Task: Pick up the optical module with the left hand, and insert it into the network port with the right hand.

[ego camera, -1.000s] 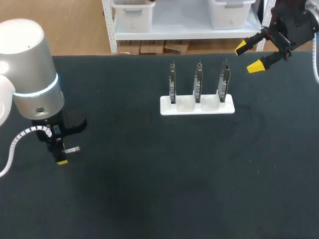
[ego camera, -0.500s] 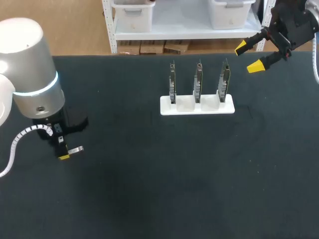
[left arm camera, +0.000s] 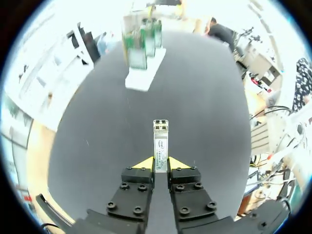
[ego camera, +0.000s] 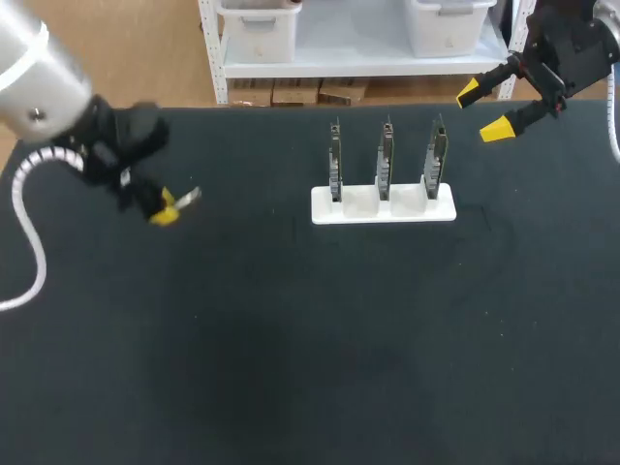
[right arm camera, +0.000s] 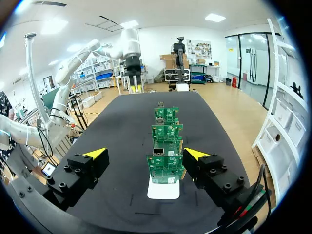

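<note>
A: State of left gripper (left arm camera: pixel 161 163)?
B: Clamped tight on the module (left arm camera: pixel 161 140), a slim rectangular metal bar with a white label on top. Its silver end points out ahead of the yellow tips. It's held off the table (ego camera: pixel 291 349), at the left rear, well apart from the boards (ego camera: pixel 387 155).
A: And right gripper (ego camera: pixel 482 110)?
B: Spread wide, holding nothing. It hangs over the far right corner, behind the boards. Blocky black fingers, yellow wedge tips.
A: Target?
B: Three flat green boards, upright in a row, slotted into a flat white base (ego camera: pixel 383 207). Small metal ports (right arm camera: pixel 159 152) sit near their top edges.
A: Obstructions?
B: From the right wrist the boards line up one behind another, so the nearest hides the lower part of the one behind it. Table surface is matte black.
</note>
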`<action>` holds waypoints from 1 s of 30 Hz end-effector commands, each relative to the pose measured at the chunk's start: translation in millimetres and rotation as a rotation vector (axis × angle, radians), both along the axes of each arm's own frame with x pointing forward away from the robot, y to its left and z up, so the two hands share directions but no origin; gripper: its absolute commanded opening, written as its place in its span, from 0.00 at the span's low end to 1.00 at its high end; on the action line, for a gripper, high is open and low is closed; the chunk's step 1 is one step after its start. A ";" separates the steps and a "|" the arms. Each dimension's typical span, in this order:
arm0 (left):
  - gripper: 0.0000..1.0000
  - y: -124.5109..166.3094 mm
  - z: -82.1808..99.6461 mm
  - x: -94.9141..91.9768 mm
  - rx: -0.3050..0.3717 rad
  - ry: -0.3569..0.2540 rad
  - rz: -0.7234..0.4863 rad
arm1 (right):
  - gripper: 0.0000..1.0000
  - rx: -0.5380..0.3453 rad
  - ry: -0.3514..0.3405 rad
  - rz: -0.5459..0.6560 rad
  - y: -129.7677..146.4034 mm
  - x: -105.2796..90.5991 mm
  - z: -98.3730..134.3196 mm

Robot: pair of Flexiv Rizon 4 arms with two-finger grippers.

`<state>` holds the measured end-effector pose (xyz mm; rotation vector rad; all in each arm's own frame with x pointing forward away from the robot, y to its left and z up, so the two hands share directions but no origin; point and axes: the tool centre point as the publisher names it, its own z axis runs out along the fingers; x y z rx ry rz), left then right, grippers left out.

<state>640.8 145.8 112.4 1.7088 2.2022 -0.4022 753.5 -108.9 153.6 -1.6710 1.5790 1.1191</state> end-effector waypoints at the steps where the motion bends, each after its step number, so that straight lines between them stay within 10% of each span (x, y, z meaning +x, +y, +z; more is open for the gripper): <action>1: 0.00 -10.5 25.7 -0.5 -0.261 -0.023 -0.091 | 1.00 0.001 -0.005 -0.004 -0.1 -2.4 -0.3; 5: 0.00 -20.8 37.3 0.3 -0.411 0.024 -0.118 | 1.00 0.001 -0.005 -0.004 -0.1 -2.4 -0.3; 23: 0.00 -18.5 38.8 -2.5 -0.390 0.009 -0.104 | 1.00 0.001 -0.005 -0.004 -0.1 -2.4 -0.3; 30: 0.00 -61.4 57.7 22.5 -0.446 -0.068 -0.082 | 1.00 0.001 -0.005 -0.004 -0.1 -2.4 -0.3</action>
